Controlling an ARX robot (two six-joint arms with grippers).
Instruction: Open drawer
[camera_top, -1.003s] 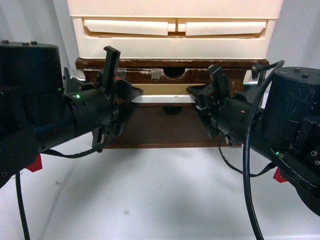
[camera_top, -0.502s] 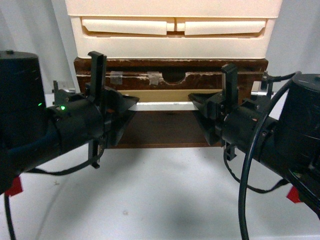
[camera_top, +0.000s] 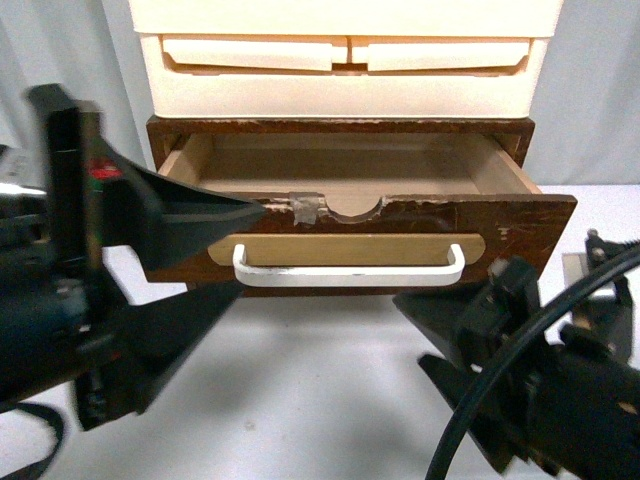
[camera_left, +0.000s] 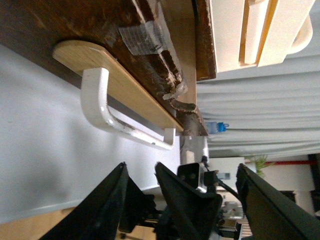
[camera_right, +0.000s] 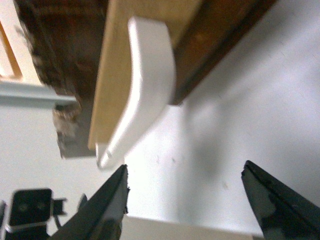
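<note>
The dark brown wooden drawer (camera_top: 520, 225) stands pulled out, its bare inside showing. Its front carries a white bar handle (camera_top: 350, 272) on a tan oval plate, a half-round top notch and a tape scrap (camera_top: 305, 207). My left gripper (camera_top: 250, 250) is open and empty, just in front of the handle's left end. My right gripper (camera_top: 410, 330) is open and empty, lower, below the handle's right end. The left wrist view shows the handle (camera_left: 107, 115) beyond the open left gripper (camera_left: 181, 167). The right wrist view shows the handle's end (camera_right: 145, 85) beyond the open right gripper (camera_right: 185, 170).
Cream plastic drawers (camera_top: 345, 60) are stacked on top of the wooden cabinet. The white table (camera_top: 320, 390) stretches in front of the drawer. Grey curtains hang behind on both sides.
The drawer has slid out toward me, from nearly shut to well open. Both grippers moved back with it, and they now stand off the handle, apart and lower.
</note>
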